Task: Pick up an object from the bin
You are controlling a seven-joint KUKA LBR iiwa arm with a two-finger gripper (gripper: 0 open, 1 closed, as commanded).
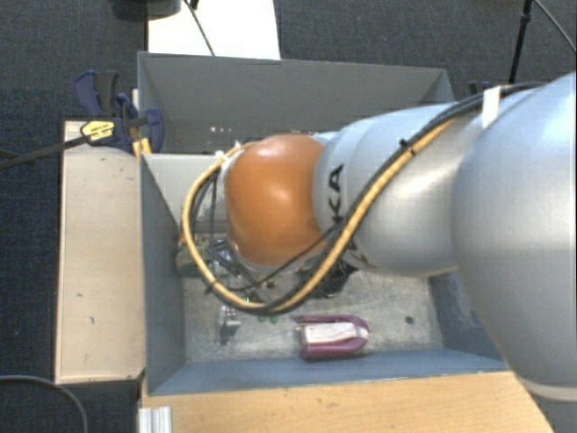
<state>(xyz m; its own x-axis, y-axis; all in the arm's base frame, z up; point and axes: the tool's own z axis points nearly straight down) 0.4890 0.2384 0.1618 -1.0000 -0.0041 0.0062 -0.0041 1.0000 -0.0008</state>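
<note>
The hand, spread or pressed together I cannot tell, hangs low at 7 o'clock in the grey metal bin, likely in the reaching step; the purple-and-pink oblong plastic packet lies near at its 5 o'clock, so the next move probably needs a shift there.

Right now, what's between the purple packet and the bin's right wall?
Bare bin floor in the camera view; nothing lies between the purple packet and the right wall.
</note>
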